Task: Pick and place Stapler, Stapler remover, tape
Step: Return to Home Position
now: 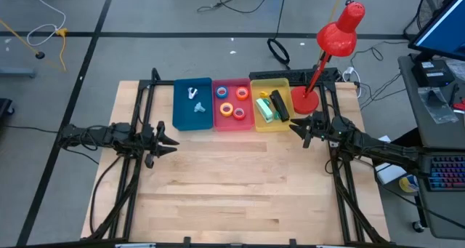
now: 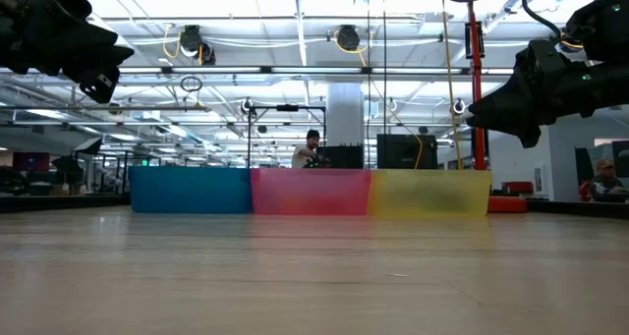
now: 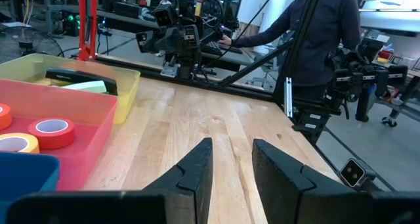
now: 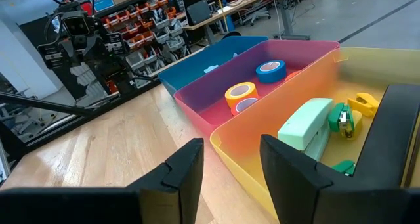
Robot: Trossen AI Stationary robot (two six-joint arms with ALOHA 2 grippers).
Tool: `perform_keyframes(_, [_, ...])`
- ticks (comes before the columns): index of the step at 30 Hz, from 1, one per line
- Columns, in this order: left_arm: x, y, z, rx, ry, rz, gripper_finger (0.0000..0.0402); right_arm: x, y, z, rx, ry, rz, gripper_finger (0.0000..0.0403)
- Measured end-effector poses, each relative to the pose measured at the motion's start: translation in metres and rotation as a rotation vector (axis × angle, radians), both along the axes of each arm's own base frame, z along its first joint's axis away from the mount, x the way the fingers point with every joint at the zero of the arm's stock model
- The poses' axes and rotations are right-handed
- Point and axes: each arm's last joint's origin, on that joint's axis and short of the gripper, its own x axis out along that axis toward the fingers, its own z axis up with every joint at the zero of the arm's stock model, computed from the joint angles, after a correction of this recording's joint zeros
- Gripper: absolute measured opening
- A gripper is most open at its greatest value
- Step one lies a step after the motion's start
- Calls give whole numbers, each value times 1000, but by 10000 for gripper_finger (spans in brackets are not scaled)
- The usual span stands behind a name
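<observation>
high view: tape (image 1: 226, 109) sits binned; sorting looks done. left gripper (image 1: 168, 142) and right gripper (image 1: 296, 124) hang empty, fingers apart. next, pull both home.

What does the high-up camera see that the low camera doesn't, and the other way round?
Only the high view looks down into the bins: tape rolls in the pink bin, staple removers in the blue bin, staplers in the yellow bin.

Only the low view shows the big room behind, with ceiling lights and a person past the bins. The bins' insides are hidden there.

Both show the three bins in a row, the wooden table, and the left pincer and right pincer, holding nothing.
</observation>
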Motion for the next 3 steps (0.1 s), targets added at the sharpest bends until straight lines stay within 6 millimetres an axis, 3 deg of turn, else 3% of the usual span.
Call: perform_keyframes(3, [0, 0, 0, 0, 0, 0, 108, 0, 0, 0, 0, 0, 0, 142])
